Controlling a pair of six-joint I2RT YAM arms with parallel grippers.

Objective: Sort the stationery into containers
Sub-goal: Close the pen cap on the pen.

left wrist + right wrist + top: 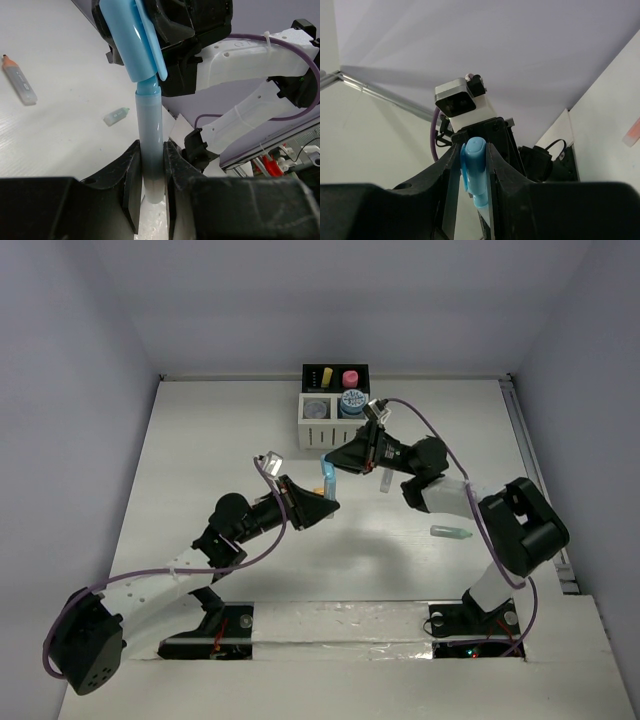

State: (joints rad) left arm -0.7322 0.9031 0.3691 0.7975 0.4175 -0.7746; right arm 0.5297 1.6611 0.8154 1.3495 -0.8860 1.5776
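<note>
The white bench [200, 490] fills the top view, and both arms reach over it from the 6 o'clock edge. The left arm [150, 585] stretches from 7 o'clock toward the middle, and the right arm [500, 530] bends in from 5 o'clock. They meet just above the centre.

The organiser [305, 418] stands at 12 o'clock against the far edge, with the right tool just in front of it in the top view. Its two black bins are at the back and its two white slatted bins in front. A yellow stub [327, 375] stands in the back left bin and a pink stub [350, 378] in the back right one. A blue-white roll [352, 402] sits in the front right bin and a paler roll [316, 410] in the front left.

The left tool [328, 498] is pinching the lower barrel of a blue pen [149, 125]. Its two pads are pressed against the tube on either side, and the pen stands up out of the grip. The right tool [472, 165] is clamped on the pen's light blue cap [131, 40], one finger on each flank. A narrow neck shows between cap and barrel. In the top view the pen [327, 472] hangs between the two tools, clear of the bench.

A clear marker [385, 480] with an orange tip lies on the bench at 3 o'clock from the pen. A short green-capped stub [450, 532] lies at 4 o'clock, near the right arm. Both also show in the left wrist view, the marker [19, 80] and the stub [116, 116] lying apart from each other
</note>
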